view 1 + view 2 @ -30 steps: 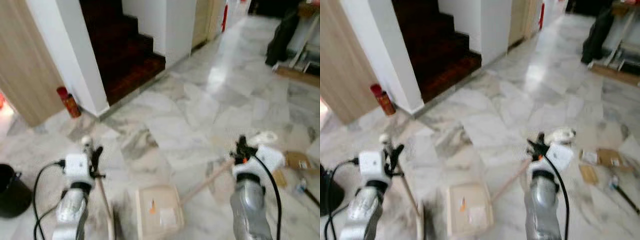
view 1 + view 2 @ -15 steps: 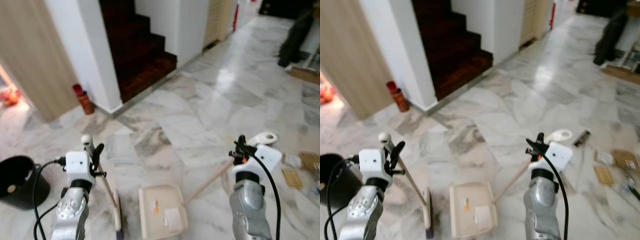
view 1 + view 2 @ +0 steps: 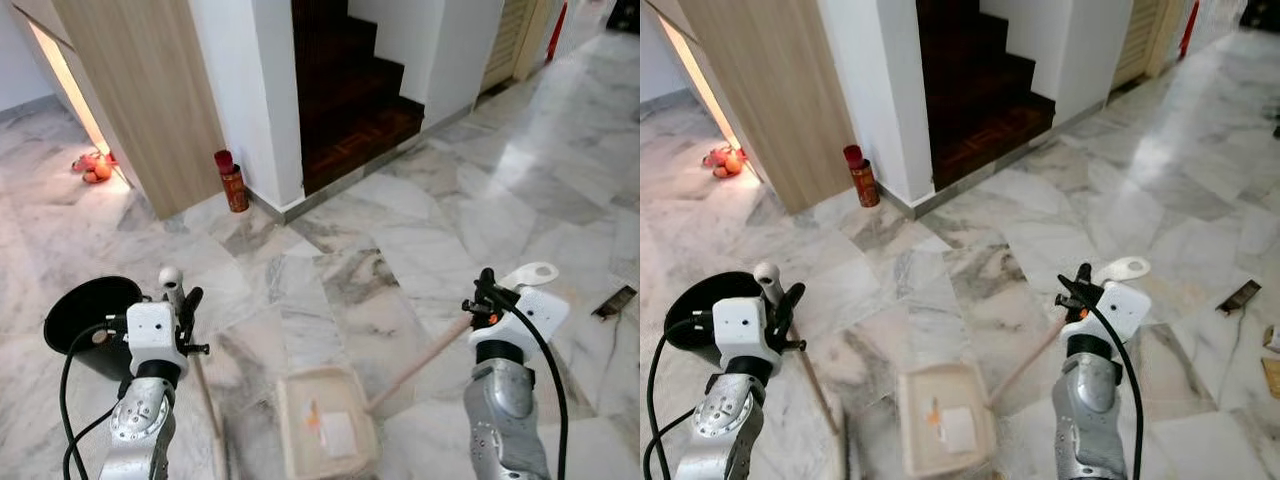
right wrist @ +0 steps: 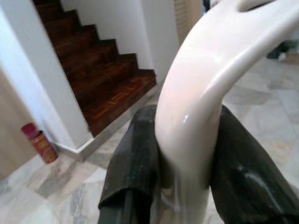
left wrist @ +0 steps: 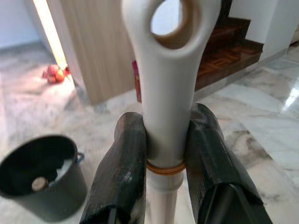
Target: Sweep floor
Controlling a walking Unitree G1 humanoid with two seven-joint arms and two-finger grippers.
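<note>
**Currently: both tools held, spill and collision risks noted**

Nearest, the left gripper (image 5: 164, 154) is clamped on the broom handle (image 5: 166, 88), fingers (image 5: 124, 163) pressed to either side just below its hanging loop. The right gripper (image 4: 184, 154) is clamped likewise on the dustpan handle (image 4: 205, 88). The dustpan (image 3: 325, 425) rests on the marble floor (image 3: 420, 240) between the arms, with a scrap of paper and an orange speck in its tray. Judgement: tilting or jerking that handle could tip the debris back out. The black bucket (image 3: 85, 320) stands just beside the left arm; a wide broom stroke could knock it. Farther off, a red can (image 3: 233, 185) stands against the wall corner beside the dark stairs (image 3: 345, 95), a strike hazard if sweeping reaches it.
</note>
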